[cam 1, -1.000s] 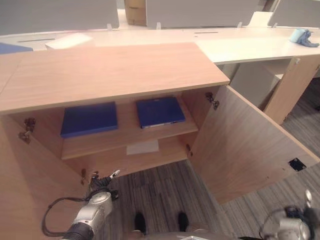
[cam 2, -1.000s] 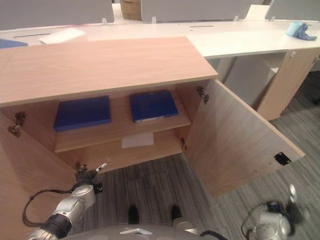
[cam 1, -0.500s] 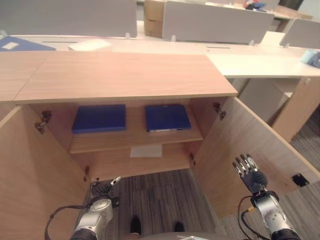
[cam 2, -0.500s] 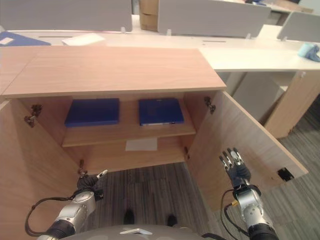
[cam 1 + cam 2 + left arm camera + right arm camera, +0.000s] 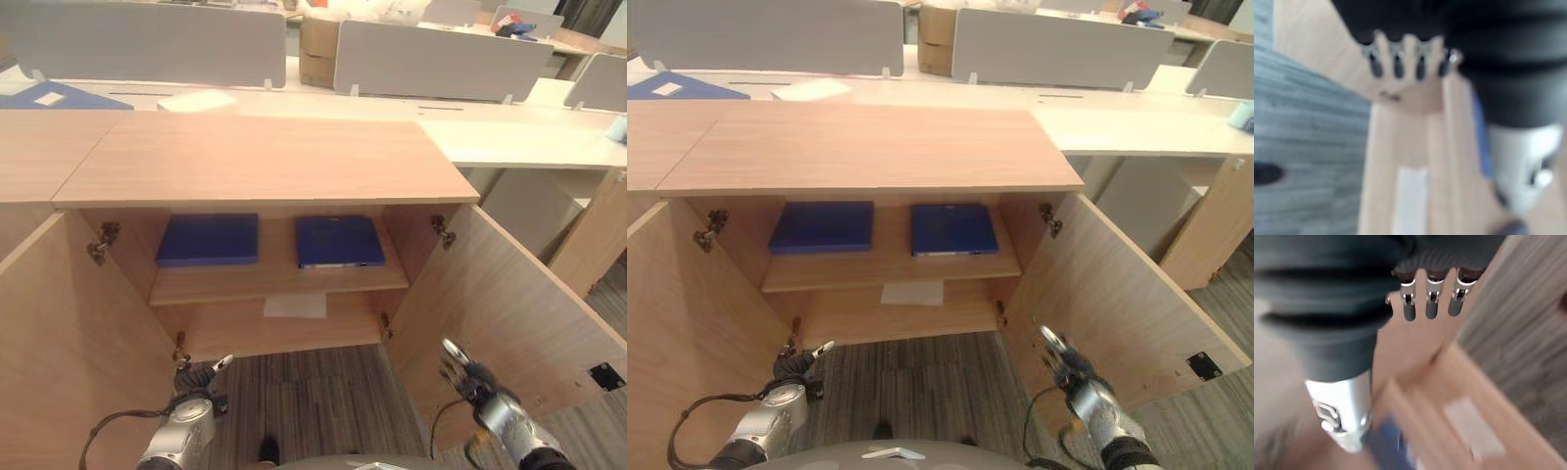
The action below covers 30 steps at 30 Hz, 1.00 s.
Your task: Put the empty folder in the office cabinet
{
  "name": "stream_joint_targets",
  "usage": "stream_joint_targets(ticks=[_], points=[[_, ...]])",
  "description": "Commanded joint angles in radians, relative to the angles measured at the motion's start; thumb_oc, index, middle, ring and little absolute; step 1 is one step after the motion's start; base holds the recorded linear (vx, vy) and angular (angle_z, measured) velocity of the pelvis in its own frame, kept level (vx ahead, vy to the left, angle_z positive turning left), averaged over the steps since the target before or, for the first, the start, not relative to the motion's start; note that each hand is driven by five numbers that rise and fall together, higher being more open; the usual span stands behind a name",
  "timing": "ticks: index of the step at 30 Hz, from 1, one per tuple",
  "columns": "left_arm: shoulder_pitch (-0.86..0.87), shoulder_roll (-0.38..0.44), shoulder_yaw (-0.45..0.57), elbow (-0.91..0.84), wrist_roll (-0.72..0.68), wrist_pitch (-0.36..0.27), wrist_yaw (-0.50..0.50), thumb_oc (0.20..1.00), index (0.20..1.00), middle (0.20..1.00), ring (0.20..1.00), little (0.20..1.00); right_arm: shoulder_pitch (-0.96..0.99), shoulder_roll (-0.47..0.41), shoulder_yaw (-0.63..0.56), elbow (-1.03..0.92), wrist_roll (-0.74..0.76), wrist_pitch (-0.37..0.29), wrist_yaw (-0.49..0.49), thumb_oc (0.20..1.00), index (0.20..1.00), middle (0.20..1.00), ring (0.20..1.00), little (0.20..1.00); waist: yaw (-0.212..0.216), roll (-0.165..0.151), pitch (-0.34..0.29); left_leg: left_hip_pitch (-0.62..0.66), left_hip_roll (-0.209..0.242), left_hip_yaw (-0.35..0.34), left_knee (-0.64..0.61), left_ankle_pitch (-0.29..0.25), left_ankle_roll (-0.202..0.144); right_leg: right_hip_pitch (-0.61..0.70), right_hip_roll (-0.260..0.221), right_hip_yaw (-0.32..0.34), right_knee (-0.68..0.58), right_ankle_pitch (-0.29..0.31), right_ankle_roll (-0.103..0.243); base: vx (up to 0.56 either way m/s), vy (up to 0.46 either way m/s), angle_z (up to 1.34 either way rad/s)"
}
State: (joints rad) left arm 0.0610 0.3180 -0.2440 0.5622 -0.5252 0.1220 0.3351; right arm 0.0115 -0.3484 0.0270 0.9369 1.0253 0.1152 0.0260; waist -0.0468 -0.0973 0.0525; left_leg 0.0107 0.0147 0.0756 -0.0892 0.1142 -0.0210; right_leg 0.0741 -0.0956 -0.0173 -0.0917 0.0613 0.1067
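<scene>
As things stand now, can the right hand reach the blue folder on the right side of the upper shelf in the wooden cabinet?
Probably yes. Both cabinet doors stand open, and nothing lies between the right hand, open and low by the right door, and the blue folder on the upper shelf. It would have to rise and extend inward.

Blue folder on far desk cut by frame edge; shelf paper unreadable

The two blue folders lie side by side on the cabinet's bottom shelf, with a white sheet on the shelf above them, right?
Not quite. The two blue folders do lie side by side, but on the upper shelf of the cabinet. The white sheet is on the shelf below them, as the left eye view shows.
</scene>
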Motion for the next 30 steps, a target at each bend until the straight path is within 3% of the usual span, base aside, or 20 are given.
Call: stream_joint_targets(ticks=[1,6,11,16,18,19,24,30], points=[[-0.089,0.029,-0.002,-0.002,0.021,-0.043,0.023,1.000,1.000,1.000,1.000,1.000,-0.066,-0.068,-0.092,-0.007,0.057,-0.080,-0.194,1.000,1.000,1.000,1.000,1.000,-0.001,-0.004,0.061,0.104,0.029,-0.012,0.002,-0.160,0.010,0.027,-0.009,-0.008,0.004,0.028,0.048,-0.01,-0.014,-0.18],[-0.100,0.055,-0.007,-0.023,0.009,-0.023,0.020,1.000,1.000,1.000,1.000,1.000,-0.050,-0.116,-0.191,0.115,0.085,-0.115,-0.314,1.000,1.000,1.000,1.000,1.000,-0.001,-0.003,0.067,0.107,0.028,-0.012,0.002,-0.164,0.013,0.027,-0.010,-0.010,0.005,0.034,0.053,-0.01,-0.012,-0.06],[-0.096,0.072,-0.002,-0.042,-0.003,-0.008,0.015,1.000,1.000,1.000,1.000,1.000,-0.024,-0.149,-0.242,0.129,0.076,-0.160,-0.272,1.000,1.000,1.000,1.000,1.000,-0.007,-0.001,0.067,0.111,0.023,-0.009,0.002,-0.168,0.013,0.029,-0.012,-0.012,0.004,0.033,0.057,0.00,0.001,0.01],[-0.093,0.074,0.001,-0.055,-0.002,0.003,0.012,1.000,1.000,1.000,1.000,1.000,-0.032,-0.167,-0.227,0.104,0.056,-0.196,-0.167,1.000,1.000,1.000,1.000,1.000,-0.006,0.001,0.064,0.109,0.021,-0.010,0.002,-0.169,0.011,0.028,-0.014,-0.017,0.004,0.029,0.056,0.00,0.000,0.00],[-0.088,0.073,0.010,-0.065,0.001,0.012,0.011,1.000,1.000,1.000,1.000,1.000,-0.042,-0.171,-0.206,0.031,0.059,-0.223,-0.060,1.000,1.000,1.000,1.000,1.000,-0.005,0.001,0.063,0.108,0.019,-0.010,0.002,-0.169,0.010,0.028,-0.015,-0.020,0.004,0.025,0.054,0.00,0.000,0.00],[-0.088,0.073,0.011,-0.066,0.001,0.012,0.011,1.000,1.000,1.000,1.000,1.000,-0.042,-0.171,-0.205,0.031,0.059,-0.223,-0.059,1.000,1.000,1.000,1.000,1.000,-0.006,0.001,0.063,0.108,0.019,-0.010,0.002,-0.169,0.010,0.028,-0.015,-0.020,0.004,0.025,0.054,0.00,0.000,0.00],[-0.080,0.052,0.031,-0.054,0.022,0.009,0.010,1.000,1.000,1.000,1.000,1.000,-0.071,-0.158,-0.160,-0.125,0.051,-0.278,0.124,1.000,1.000,1.000,1.000,1.000,-0.004,0.003,0.055,0.110,0.018,-0.010,0.002,-0.172,0.006,0.029,-0.016,-0.026,0.004,0.015,0.051,0.00,0.000,-0.01],[-0.072,0.044,0.036,-0.036,0.037,-0.002,0.001,1.000,1.000,1.000,1.000,1.000,-0.123,-0.180,-0.116,-0.178,0.013,-0.272,0.234,1.000,1.000,1.000,1.000,1.000,0.015,0.003,0.046,0.100,0.012,-0.031,0.002,-0.168,0.001,0.027,-0.016,-0.035,0.004,0.011,0.050,0.00,-0.002,-0.02]])
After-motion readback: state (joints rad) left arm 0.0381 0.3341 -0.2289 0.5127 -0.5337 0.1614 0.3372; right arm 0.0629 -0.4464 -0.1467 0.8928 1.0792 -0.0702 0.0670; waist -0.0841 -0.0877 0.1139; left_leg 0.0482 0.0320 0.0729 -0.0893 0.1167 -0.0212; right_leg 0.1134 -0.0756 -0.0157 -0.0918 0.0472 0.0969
